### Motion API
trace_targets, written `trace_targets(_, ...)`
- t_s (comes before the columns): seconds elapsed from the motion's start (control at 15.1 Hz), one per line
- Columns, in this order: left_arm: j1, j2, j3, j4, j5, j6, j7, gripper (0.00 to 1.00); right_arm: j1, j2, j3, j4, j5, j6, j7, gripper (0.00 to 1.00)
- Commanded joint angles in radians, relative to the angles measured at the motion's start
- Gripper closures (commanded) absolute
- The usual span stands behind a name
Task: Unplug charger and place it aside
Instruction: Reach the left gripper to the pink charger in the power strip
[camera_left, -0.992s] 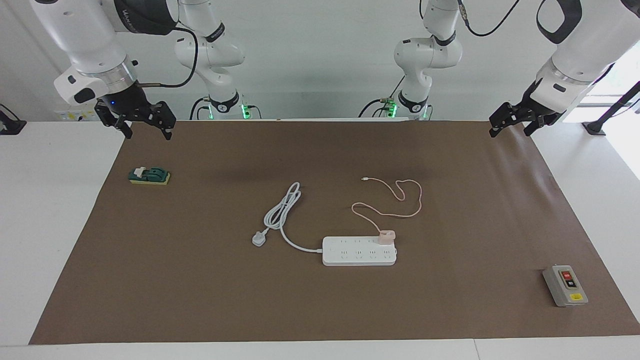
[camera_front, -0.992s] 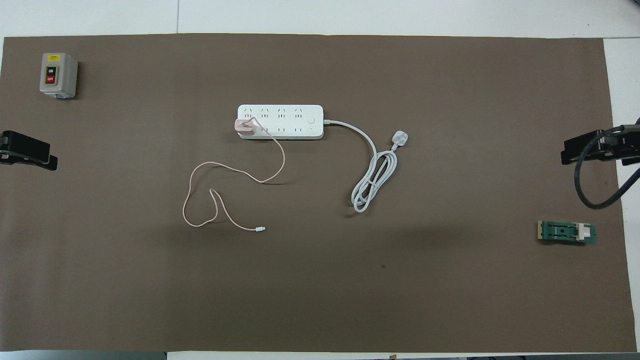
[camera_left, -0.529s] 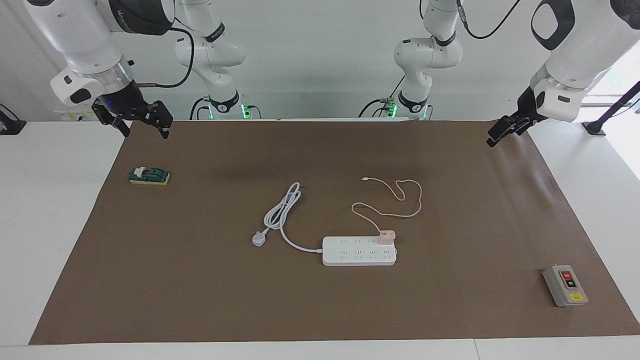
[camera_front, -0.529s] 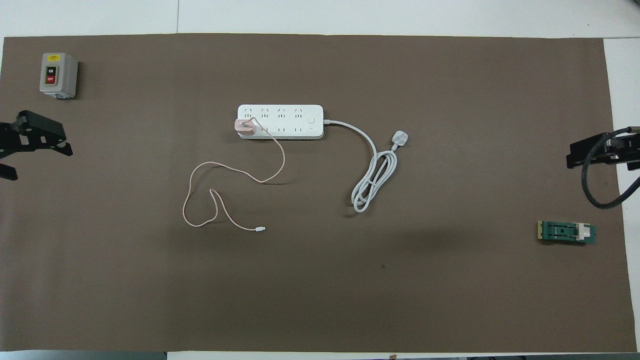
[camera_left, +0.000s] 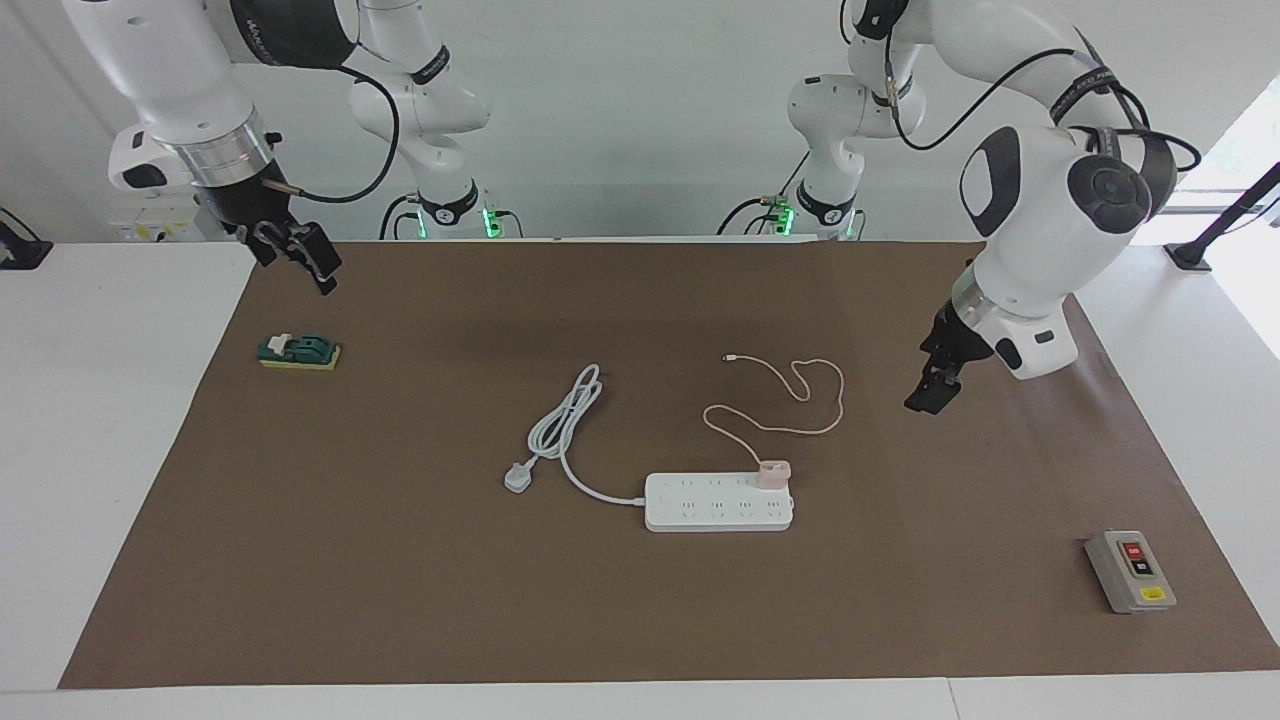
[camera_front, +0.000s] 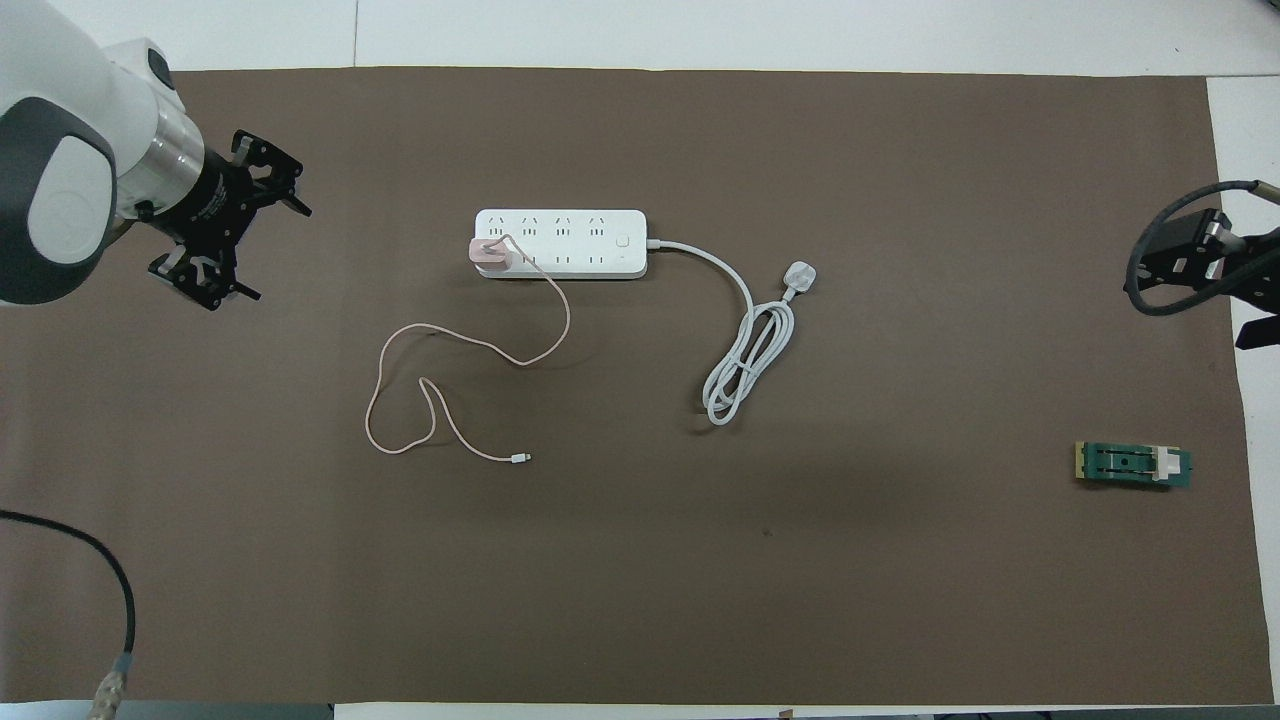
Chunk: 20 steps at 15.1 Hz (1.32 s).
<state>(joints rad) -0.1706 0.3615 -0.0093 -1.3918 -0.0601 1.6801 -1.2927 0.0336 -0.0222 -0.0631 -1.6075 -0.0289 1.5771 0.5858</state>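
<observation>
The pale-pink charger (camera_left: 772, 472) (camera_front: 490, 256) is plugged into the end socket of the white power strip (camera_left: 715, 505) (camera_front: 560, 232) mid-mat. Its thin pink cable (camera_left: 820, 425) (camera_front: 470, 345) loops over the mat nearer to the robots. My left gripper (camera_left: 925, 392) (camera_front: 283, 255) is open and empty. It hangs in the air over bare mat, toward the left arm's end from the cable and apart from the charger. My right gripper (camera_left: 295, 262) (camera_front: 1195, 305) is open and empty, up over the mat's edge at the right arm's end.
The strip's thick white cord and plug (camera_left: 518, 478) (camera_front: 803, 275) lie beside it toward the right arm's end. A grey switch box (camera_left: 1130, 570) sits at the left arm's end, covered by that arm from overhead. A small green block (camera_left: 298, 352) (camera_front: 1133, 465) lies under the right gripper's side.
The left arm has swung in from the mat's corner toward the cable and charger, and its gripper has come lower. The right gripper has turned in place. Charger and strip have not moved.
</observation>
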Motion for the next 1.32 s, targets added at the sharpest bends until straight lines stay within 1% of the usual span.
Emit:
trace_targets(0.0,-0.061,0.106,0.020,0.089,-0.015,0.044,-0.179,0.00,-0.012,-0.019,0.003,-0.026,0.003,0.011,0.166,0.00)
trace_targets(0.07,-0.082,0.141,0.020,0.109,-0.012,0.064,-0.242,0.00,-0.015,-0.021,0.003,-0.031,0.003,0.009,0.224,0.00)
trace_targets(0.13,-0.124,0.170,0.019,0.114,-0.009,0.102,-0.346,0.00,-0.018,-0.022,0.002,-0.034,0.003,0.009,0.376,0.00)
trace_targets(0.2,-0.150,0.175,0.019,0.096,-0.009,0.165,-0.428,0.00,-0.018,-0.021,0.002,-0.034,0.003,0.012,0.545,0.00)
trace_targets(0.33,-0.170,0.174,0.019,0.047,-0.007,0.231,-0.490,0.00,-0.020,-0.021,0.000,-0.035,0.001,0.011,0.679,0.00)
trace_targets(0.4,-0.176,0.166,0.019,0.012,-0.006,0.268,-0.511,0.00,-0.021,-0.024,-0.004,-0.043,0.001,0.011,0.709,0.00)
trace_targets(0.53,-0.197,0.134,0.019,-0.094,-0.006,0.355,-0.525,0.00,-0.023,-0.032,-0.006,-0.051,0.003,0.011,0.710,0.00)
trace_targets(0.6,-0.208,0.126,0.020,-0.133,-0.006,0.381,-0.527,0.00,-0.023,-0.032,-0.006,-0.051,0.009,0.009,0.738,0.00)
trace_targets(0.66,-0.211,0.117,0.020,-0.160,-0.006,0.406,-0.528,0.00,-0.021,-0.033,-0.006,-0.051,0.012,0.004,0.806,0.00)
trace_targets(0.79,-0.219,0.119,0.020,-0.170,-0.006,0.417,-0.554,0.00,-0.008,-0.035,-0.001,-0.051,0.010,-0.025,0.850,0.00)
trace_targets(0.86,-0.231,0.123,0.020,-0.168,-0.006,0.415,-0.563,0.00,0.002,-0.038,0.003,-0.058,0.017,-0.008,0.852,0.00)
trace_targets(0.93,-0.234,0.123,0.020,-0.168,-0.004,0.412,-0.565,0.00,0.020,-0.036,0.003,-0.071,0.055,0.067,0.847,0.00)
trace_targets(0.99,-0.236,0.123,0.020,-0.168,0.003,0.412,-0.565,0.00,0.025,-0.038,0.002,-0.089,0.091,0.116,0.847,0.00)
trace_targets(1.12,-0.236,0.123,0.020,-0.168,0.005,0.411,-0.565,0.00,0.025,-0.030,0.002,-0.106,0.150,0.138,0.847,0.00)
trace_targets(1.26,-0.244,0.123,0.020,-0.170,0.005,0.414,-0.565,0.00,0.026,0.002,0.003,-0.106,0.219,0.158,0.838,0.00)
